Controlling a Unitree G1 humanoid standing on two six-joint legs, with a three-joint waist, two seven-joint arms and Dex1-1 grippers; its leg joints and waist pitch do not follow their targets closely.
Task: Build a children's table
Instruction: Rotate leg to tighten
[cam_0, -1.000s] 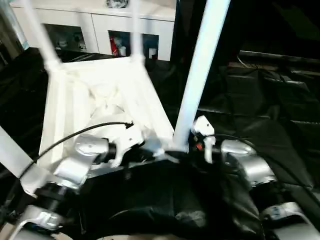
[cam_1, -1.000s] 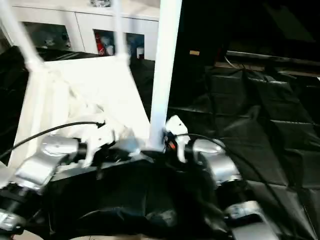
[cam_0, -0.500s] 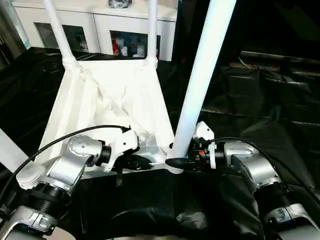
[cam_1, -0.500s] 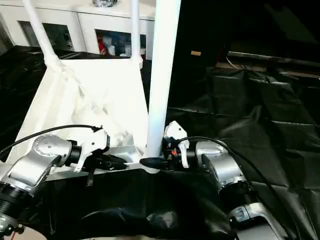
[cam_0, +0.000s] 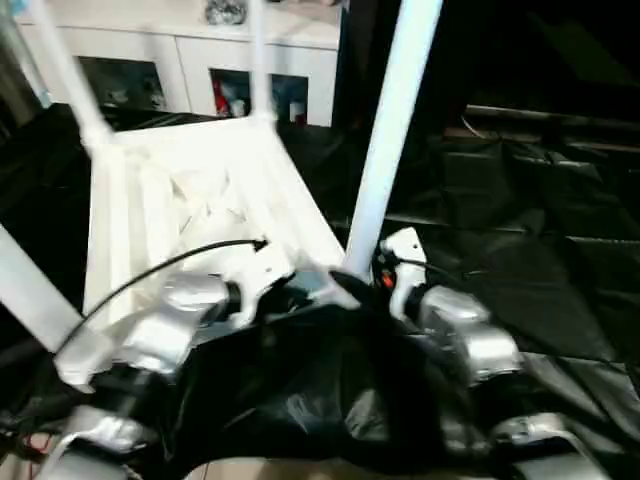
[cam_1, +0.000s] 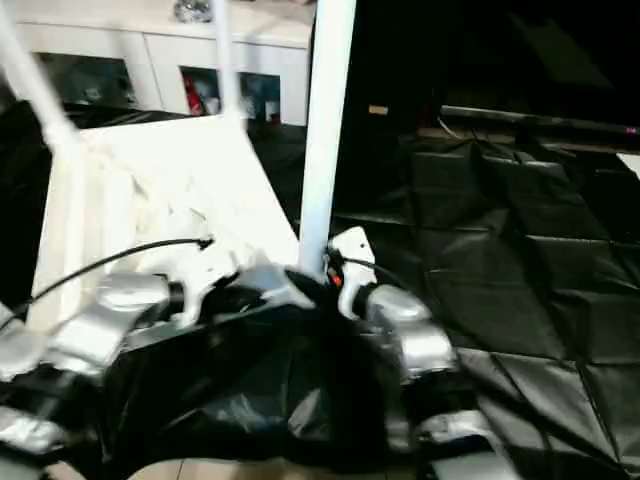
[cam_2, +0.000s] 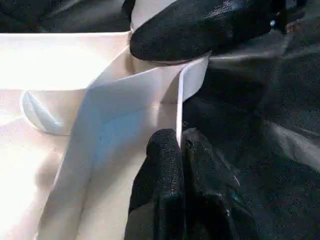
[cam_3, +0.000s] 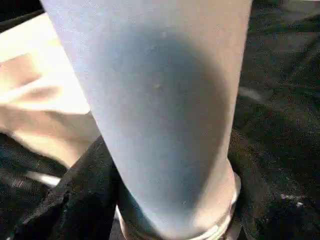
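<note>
The white tabletop (cam_0: 200, 190) lies upside down on black sheeting, ribbed underside up. Legs stand at its far corners (cam_0: 70, 80) (cam_0: 258, 60), and another leg (cam_0: 30, 290) rises at the near left. The near-right leg (cam_0: 390, 130) stands upright in its corner socket. My right gripper (cam_0: 352, 284) wraps this leg's base, a black finger (cam_3: 80, 200) pressed to each side. My left gripper (cam_2: 180, 150) is shut on the tabletop's thin rim (cam_2: 179, 100) just beside that corner. The right gripper's finger (cam_2: 200, 25) curves around the leg base in the left wrist view.
A white cabinet with glass doors (cam_0: 200, 70) stands behind the table. Black sheeting (cam_0: 540, 230) covers the floor to the right. A black cloth (cam_0: 330, 390) hangs in front of my body between the forearms.
The head camera has swung, shifting the whole picture. My right gripper's fingers have drawn in around the near-right leg's base. The left gripper keeps its pinch on the rim.
</note>
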